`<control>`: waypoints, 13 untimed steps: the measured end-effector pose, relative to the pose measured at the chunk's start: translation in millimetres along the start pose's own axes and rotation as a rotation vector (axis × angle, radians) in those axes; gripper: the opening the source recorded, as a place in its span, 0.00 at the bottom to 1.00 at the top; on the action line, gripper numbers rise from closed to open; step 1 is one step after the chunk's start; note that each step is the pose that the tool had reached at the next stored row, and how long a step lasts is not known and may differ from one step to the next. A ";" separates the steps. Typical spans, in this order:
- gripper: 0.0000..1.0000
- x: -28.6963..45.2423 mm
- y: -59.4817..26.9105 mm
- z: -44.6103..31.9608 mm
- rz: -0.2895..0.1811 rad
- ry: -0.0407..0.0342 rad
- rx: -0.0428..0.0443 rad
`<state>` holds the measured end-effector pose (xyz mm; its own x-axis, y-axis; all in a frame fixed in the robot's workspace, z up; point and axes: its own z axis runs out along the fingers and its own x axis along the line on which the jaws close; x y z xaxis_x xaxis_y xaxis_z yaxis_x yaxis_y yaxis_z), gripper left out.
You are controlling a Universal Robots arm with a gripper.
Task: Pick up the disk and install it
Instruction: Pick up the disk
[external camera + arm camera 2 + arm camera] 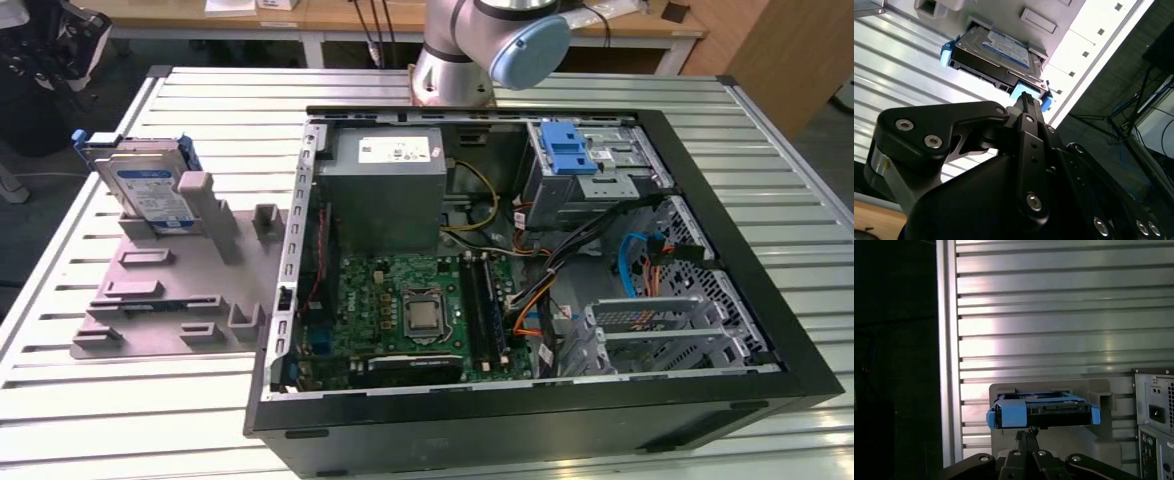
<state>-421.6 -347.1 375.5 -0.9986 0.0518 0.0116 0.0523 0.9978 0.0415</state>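
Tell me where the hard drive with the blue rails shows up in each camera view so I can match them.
Exterior view: the disk stands on the grey holder at the exterior view's left, beside the open computer case.
First wrist view: the disk is edge-on, just beyond the gripper.
Second wrist view: the disk shows its label, just beyond the gripper.
Shared landmark: the grey holder bearing the disk.

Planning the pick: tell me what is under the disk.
The disk stands tilted on a grey fixture plate lying on the slatted metal table. A raised block of the plate covers its lower corner, hiding the contact there.
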 end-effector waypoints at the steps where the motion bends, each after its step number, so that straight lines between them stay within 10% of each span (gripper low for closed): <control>1: 0.11 0.0 0.0 0.0 -0.009 0.0004 0.0001; 13: 0.11 0.0 0.0 0.0 -0.161 0.0067 0.0019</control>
<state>-421.5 -347.1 375.5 -0.9940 -0.1086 0.0117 -0.1081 0.9933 0.0415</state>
